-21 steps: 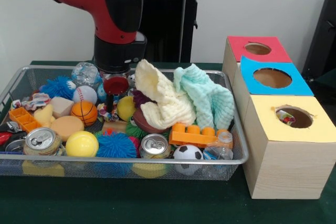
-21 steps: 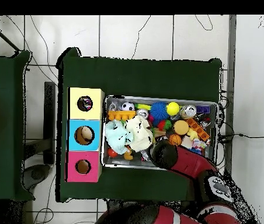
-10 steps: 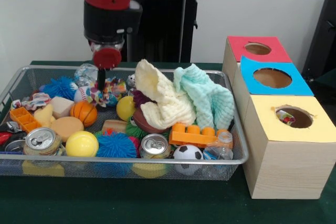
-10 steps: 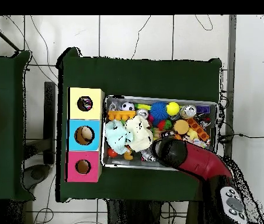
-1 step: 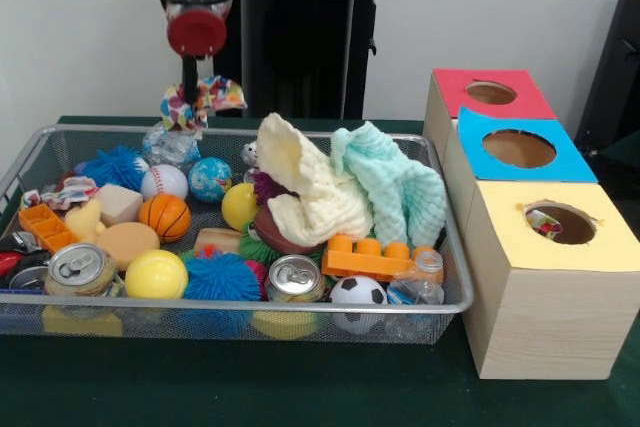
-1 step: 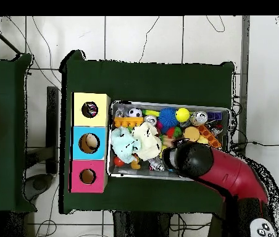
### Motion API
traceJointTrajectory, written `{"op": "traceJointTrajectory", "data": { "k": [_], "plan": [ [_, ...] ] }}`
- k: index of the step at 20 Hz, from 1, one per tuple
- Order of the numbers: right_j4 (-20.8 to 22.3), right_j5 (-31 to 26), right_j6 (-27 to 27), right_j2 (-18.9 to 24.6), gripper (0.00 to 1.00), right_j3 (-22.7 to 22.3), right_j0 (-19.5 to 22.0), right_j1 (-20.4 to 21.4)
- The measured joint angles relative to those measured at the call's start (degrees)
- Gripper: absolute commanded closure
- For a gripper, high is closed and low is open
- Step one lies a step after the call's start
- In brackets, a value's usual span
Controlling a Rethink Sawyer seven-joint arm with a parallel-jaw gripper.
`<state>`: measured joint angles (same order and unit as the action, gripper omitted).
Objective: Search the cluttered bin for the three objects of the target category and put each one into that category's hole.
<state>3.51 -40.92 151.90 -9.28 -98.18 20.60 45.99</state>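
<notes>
The gripper [image 5: 189, 97] hangs above the back left corner of the wire bin [image 5: 300, 327], and its thin black fingers are pinched on a little colorful cloth [image 5: 203, 100]. The cloth is up in the air, above the bin's back rim, and touches nothing else. From above, the red arm [image 6: 219, 171] covers this part of the bin. Down in the bin, near its back left corner, lie a baseball [image 5: 162, 181], a blue patterned ball [image 5: 210, 179] and a small basketball [image 5: 163, 215]. A cream cloth [image 5: 305, 192] and a mint green cloth [image 5: 395, 187] are heaped in the middle and toward the right side. At the front edge are two cans [image 5: 80, 267], a yellow ball [image 5: 156, 274], a blue spiky ball [image 5: 221, 277] and a soccer ball [image 5: 357, 292]. Just beside the bin's right side stand three boxes with holes on top: a yellow box [image 5: 555, 267], a blue box [image 5: 520, 152] and a red box [image 5: 490, 92].
</notes>
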Motion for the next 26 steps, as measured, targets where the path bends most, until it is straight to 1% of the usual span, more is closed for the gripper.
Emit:
{"op": "traceJointTrajectory", "data": {
  "k": [2, 4, 7, 11, 12, 14, 17, 19, 20, 26],
  "plan": [
    [0.0, -3.1, 0.0, 0.0, 1.00, 1.4, -0.8, 1.7],
    [-0.1, -4.9, 0.0, 0.0, 1.00, 2.8, -1.9, 2.6],
    [-0.1, -6.0, 0.0, 0.0, 1.00, 5.0, -3.8, 3.0],
    [-0.3, -6.0, 0.0, -0.1, 1.00, 8.1, -7.1, 2.2],
    [-0.6, -6.0, 0.0, -0.2, 1.00, 9.8, -8.9, 1.4],
    [-0.8, -6.0, 0.0, -0.3, 1.00, 11.0, -10.2, 0.7],
    [-1.7, -6.0, 0.0, -0.6, 1.00, 14.0, -13.6, -1.5],
    [-2.2, -6.0, 0.0, -0.8, 1.00, 15.1, -14.8, -2.5],
    [-3.0, -6.1, 0.2, -1.2, 1.00, 17.1, -16.7, -4.2],
    [-5.4, -6.8, 1.7, -3.0, 1.00, 23.4, -21.3, -9.5]
  ]
}}
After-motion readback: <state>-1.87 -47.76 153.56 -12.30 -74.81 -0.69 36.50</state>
